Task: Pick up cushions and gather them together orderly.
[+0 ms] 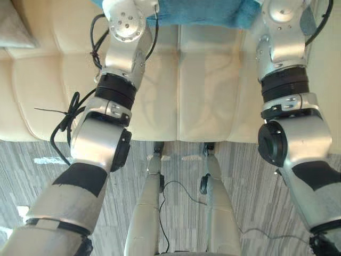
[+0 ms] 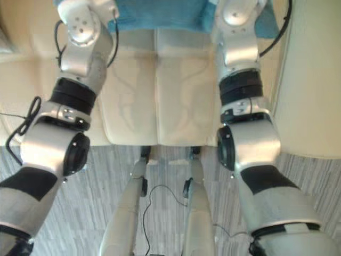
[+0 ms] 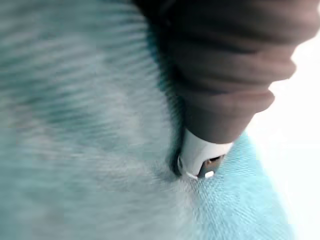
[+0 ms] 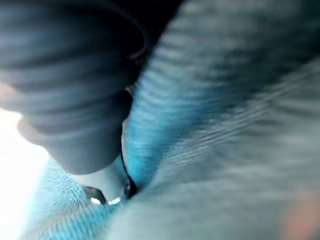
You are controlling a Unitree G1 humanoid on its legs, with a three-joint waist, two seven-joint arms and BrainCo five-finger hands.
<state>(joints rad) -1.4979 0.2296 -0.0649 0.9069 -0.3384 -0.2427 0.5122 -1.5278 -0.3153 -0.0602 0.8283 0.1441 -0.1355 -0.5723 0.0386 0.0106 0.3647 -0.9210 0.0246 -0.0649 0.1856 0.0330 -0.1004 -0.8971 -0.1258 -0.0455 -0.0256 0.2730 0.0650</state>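
Left hand (image 3: 220,75), right hand (image 4: 75,100) against cushion (image 1: 202,13)

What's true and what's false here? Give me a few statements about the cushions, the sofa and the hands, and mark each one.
1. The left hand and the right hand are both against the blue cushion. True.
2. The sofa is dark brown. False: it is cream.
3. A grey cushion lies on the sofa to the robot's left. True.
4. The blue cushion lies on the floor. False: it is up over the sofa, at the far ends of the two arms.
5. The grey cushion touches the blue cushion. False: they are apart, with bare sofa between them.
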